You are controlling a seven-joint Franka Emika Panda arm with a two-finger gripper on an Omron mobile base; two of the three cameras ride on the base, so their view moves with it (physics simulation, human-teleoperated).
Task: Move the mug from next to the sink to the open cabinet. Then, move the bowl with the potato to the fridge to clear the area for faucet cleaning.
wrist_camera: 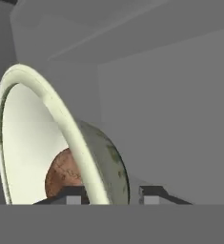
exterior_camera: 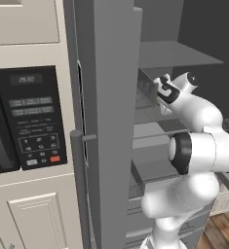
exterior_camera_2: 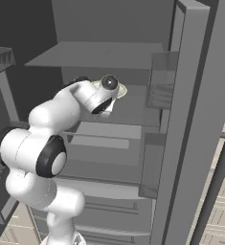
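Pincer [wrist_camera: 108,196] tips straddle bowl [wrist_camera: 46,143] rim; potato [wrist_camera: 63,174] inside.

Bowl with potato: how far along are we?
Nearly done. The arm has the bowl, potato inside, within the open fridge. The gripper straddles the bowl's rim, one fingertip on each side. Left: let go fully and pull out. The mug step can't be judged from here.

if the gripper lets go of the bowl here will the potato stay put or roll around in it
Likely to roll: the potato is a roundish lump lying loose against the smooth inner wall of the bowl. The curved wall should probably keep it inside. The bowl looks rigid, with a thin rim between the gripper fingers, so it may rock.
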